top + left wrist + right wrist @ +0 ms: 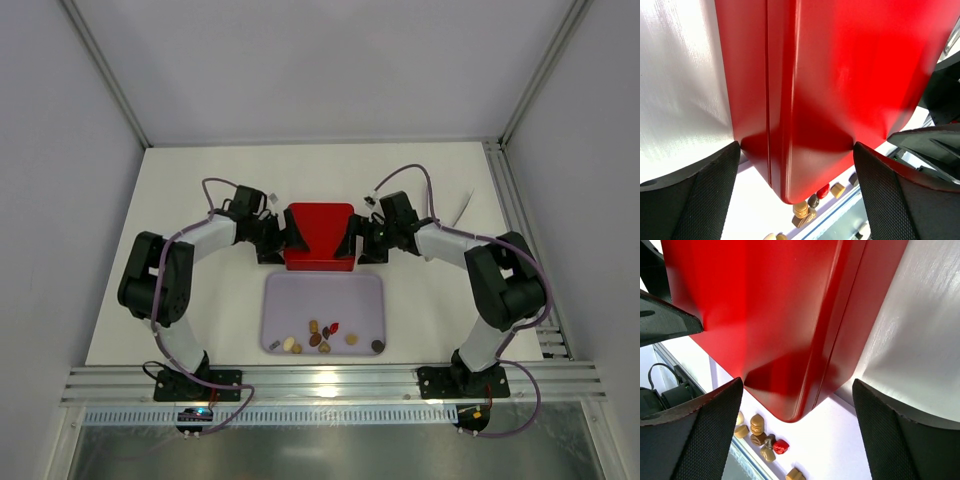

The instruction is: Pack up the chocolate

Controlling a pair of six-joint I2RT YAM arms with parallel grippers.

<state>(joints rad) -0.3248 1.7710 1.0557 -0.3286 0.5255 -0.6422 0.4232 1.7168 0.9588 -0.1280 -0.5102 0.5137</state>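
Note:
Several small brown, tan and cream chocolates (322, 338), one reddish, lie loose along the near edge of the pale lilac tray (323, 295). The closed red box (319, 237) sits just beyond the tray's far edge, looking tilted. My left gripper (284, 240) is open at the box's left side and my right gripper (353, 243) is open at its right side. In the left wrist view the box's corner (830, 90) lies between the fingers of the left gripper (796, 150), with chocolates (810, 205) beyond. The right wrist view shows the same for the right gripper (797, 387), box (765, 315) and chocolates (762, 437).
The white table (200, 300) is walled by pale panels at the back and sides. A metal rail (330, 382) runs along the near edge by the arm bases. A white cable (465, 208) lies at the far right.

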